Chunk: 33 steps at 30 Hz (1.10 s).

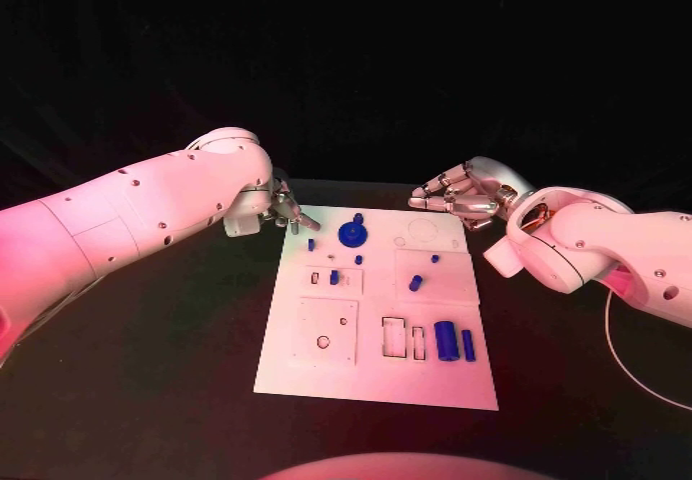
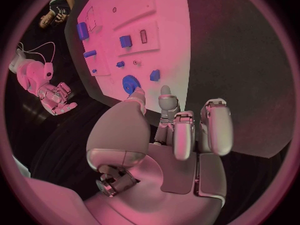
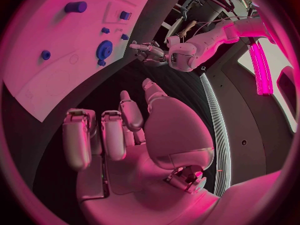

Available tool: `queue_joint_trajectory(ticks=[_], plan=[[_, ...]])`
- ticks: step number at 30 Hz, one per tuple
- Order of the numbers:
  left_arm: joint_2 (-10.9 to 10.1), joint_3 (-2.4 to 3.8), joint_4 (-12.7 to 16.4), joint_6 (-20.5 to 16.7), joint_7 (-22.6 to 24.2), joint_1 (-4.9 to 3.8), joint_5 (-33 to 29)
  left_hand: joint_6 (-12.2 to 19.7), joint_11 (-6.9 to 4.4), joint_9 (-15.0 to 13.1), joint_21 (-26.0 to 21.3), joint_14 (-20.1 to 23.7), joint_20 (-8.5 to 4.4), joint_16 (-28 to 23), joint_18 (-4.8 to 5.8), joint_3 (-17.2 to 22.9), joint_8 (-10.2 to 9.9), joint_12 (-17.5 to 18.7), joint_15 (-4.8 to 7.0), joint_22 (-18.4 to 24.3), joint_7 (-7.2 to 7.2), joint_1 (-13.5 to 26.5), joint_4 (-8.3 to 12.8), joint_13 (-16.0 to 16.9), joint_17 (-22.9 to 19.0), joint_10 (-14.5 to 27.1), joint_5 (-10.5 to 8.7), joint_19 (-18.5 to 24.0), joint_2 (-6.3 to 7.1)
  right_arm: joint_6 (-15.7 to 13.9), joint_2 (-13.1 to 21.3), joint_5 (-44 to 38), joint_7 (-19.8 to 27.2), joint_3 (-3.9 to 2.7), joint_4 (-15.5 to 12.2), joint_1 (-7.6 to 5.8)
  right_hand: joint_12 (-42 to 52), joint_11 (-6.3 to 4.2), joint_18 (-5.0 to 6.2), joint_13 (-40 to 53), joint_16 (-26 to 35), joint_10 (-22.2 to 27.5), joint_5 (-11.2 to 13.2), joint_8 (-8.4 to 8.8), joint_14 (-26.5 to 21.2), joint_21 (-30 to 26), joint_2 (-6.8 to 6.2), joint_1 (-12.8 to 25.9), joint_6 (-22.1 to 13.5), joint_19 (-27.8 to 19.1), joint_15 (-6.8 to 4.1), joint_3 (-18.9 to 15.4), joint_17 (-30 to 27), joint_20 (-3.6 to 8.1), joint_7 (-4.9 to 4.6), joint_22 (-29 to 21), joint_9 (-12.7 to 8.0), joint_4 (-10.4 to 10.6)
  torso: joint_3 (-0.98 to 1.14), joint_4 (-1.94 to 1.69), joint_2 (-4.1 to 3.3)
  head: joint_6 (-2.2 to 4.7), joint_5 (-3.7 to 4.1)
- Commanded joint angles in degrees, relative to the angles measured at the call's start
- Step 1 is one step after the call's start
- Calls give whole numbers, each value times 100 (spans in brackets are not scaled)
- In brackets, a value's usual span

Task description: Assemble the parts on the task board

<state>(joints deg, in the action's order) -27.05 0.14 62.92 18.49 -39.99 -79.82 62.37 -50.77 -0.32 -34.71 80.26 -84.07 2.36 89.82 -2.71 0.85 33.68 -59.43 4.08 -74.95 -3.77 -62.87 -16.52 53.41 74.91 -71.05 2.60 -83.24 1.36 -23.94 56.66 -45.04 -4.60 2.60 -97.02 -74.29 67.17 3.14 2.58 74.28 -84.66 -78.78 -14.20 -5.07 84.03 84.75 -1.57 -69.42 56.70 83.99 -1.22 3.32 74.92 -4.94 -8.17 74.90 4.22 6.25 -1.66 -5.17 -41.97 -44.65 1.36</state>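
At board's far edge | left hand empty, fingers apart | right hand curled, empty

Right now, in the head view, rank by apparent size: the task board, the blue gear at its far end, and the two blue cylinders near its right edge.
1. Task board, by far largest.
2. Blue gear.
3. The two cylinders: the left looks thicker; lengths look alike. Whether either outranks the gear is unsure.

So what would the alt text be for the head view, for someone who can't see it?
A white task board with small blue parts lies on a black table. The left hand and right hand hover at its far corners, holding nothing.
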Motion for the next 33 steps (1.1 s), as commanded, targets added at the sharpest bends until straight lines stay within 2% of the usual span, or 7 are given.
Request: queue_joint_trajectory(ticks=[1,5,10,33], plan=[[103,-26,-136,318,38,7,126,-46,-11,8,30,-593,13,18,-46,-46,-15,-33,-21,-243,15,-10,0,10,1509,-41,21,-37,-47,85,-14,-13,12,1,3,7,-4,-1,-10,-7,19,29,-20,-4,388,-37,42,-19,-34,49,1,-34,493,12,7,381,-1,-11,3,3,-4,-14,-2],[224,-71,-320,394,72,31,132,-94,-24,18,43,-593,5,18,-41,-83,0,-61,-11,-264,31,-42,12,31,1509,-65,21,-50,-79,89,-26,-13,11,1,6,10,-6,-2,-9,-9,19,31,-30,-5,388,-38,48,-29,-34,48,1,-39,495,12,7,380,-1,-10,5,0,4,-32,5],[298,-96,-449,430,123,55,132,-122,-33,23,53,-593,-1,18,-38,-102,10,-78,-4,-278,41,-69,17,43,1509,-81,21,-58,-103,92,-37,-13,10,1,14,12,-6,-2,-9,-9,19,31,-30,-5,388,-38,48,-29,-34,48,1,-39,495,12,7,380,-1,-10,8,-2,6,-45,11],[490,-118,-581,442,325,109,13,-192,-60,40,84,-593,-24,18,-27,-165,34,-130,19,-327,70,-205,48,79,1509,-131,21,-84,-196,112,-82,-13,6,1,34,20,-8,-2,-10,-12,21,33,-53,-6,388,-38,64,-52,-35,50,0,-50,492,13,7,382,-1,-10,13,-4,11,-60,26]])
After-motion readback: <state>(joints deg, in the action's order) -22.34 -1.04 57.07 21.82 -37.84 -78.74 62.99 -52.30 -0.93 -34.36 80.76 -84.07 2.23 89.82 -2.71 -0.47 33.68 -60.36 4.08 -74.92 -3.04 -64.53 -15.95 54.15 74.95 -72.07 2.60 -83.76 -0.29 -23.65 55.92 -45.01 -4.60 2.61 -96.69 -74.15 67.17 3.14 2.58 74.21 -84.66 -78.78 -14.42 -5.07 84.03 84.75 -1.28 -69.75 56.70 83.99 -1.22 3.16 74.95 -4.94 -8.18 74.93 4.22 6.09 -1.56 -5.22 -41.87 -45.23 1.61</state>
